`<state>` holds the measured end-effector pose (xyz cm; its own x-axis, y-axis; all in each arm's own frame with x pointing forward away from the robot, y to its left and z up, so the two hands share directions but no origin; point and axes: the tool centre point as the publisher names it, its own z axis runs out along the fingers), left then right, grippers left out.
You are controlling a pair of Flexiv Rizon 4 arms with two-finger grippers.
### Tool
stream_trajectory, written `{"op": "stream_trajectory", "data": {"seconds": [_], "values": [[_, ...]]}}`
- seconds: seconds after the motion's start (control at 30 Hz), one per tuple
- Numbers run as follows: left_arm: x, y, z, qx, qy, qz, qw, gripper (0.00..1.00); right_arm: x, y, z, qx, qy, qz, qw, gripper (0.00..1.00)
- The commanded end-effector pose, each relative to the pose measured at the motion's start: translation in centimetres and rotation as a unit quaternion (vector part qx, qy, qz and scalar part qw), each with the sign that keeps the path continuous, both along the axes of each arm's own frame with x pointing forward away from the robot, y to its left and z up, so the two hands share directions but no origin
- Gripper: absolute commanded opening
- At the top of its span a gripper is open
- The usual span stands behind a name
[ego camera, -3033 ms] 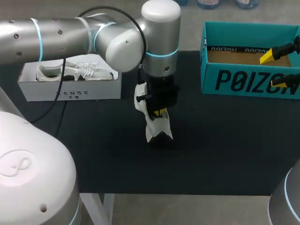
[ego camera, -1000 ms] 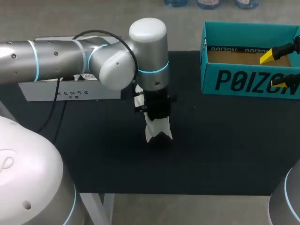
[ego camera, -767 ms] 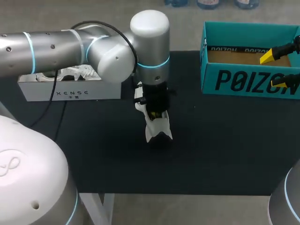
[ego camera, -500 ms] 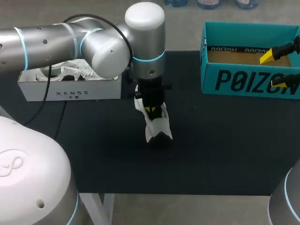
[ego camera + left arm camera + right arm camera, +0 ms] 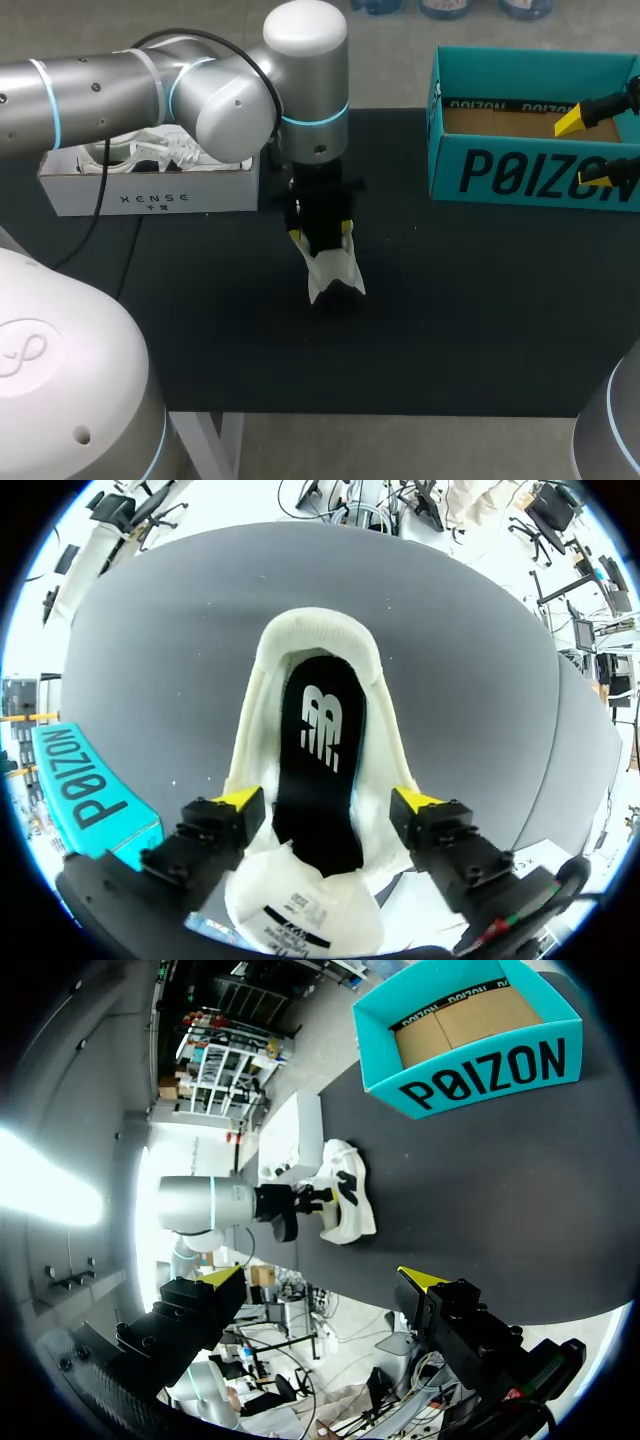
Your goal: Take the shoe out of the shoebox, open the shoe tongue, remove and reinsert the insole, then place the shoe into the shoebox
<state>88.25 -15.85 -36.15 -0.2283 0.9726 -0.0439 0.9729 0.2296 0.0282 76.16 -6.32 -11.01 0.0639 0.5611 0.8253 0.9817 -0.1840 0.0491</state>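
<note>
The white low-cut fabric shoe [image 5: 320,630] is sitting upright on the black counter [image 5: 480,300], roughly midway between the white cardboard shoebox [image 5: 150,198] at the far left and the teal cardboard shoebox [image 5: 530,170] at the far right, and it is touching neither. Its heel is pointing toward the near edge. The left claw [image 5: 328,800] is hanging over the shoe's front half with its jaws spread, one yellow tip on either side of the upper, gripping nothing. Whether the tips are brushing the sides I cannot tell. The white tongue [image 5: 300,915] is lying folded forward beneath the claw, so the mouth is gaping and the black foam insole [image 5: 318,770] with its white logo is showing along its length. The shoe is probably going to handle as light and soft, with an upper that gives under a pinch and a sole that may skid on the counter. The insole is looking thin and floppy, so its exposed heel edge is seeming the best place to pinch. The right claw [image 5: 322,1278] is hovering wide open and empty by the teal box.
</note>
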Motion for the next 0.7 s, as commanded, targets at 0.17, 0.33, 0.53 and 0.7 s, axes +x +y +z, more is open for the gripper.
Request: {"op": "stream_trajectory", "data": {"seconds": [0.17, 0.33, 0.53, 0.7], "values": [[0.1, -0.8, -0.1, 0.021, 0.004, 0.012, 1.000, 1.00, 0.0, 0.1, -0.1, -0.001, 0.000, -0.001, 1.000, 1.00], [-0.1, -0.8, 0.2, 0.022, 0.001, 0.013, 1.000, 1.00, 0.0, 0.1, -0.1, -0.001, 0.000, -0.001, 1.000, 1.00], [0.4, -0.3, 0.5, 0.027, 0.000, 0.022, 0.999, 1.00, 0.0, 0.1, -0.1, -0.001, 0.000, -0.001, 1.000, 1.00], [0.8, -0.1, 1.9, 0.026, -0.004, 0.032, 0.999, 1.00, 0.0, 0.1, -0.1, -0.001, 0.000, -0.001, 1.000, 1.00]]}}
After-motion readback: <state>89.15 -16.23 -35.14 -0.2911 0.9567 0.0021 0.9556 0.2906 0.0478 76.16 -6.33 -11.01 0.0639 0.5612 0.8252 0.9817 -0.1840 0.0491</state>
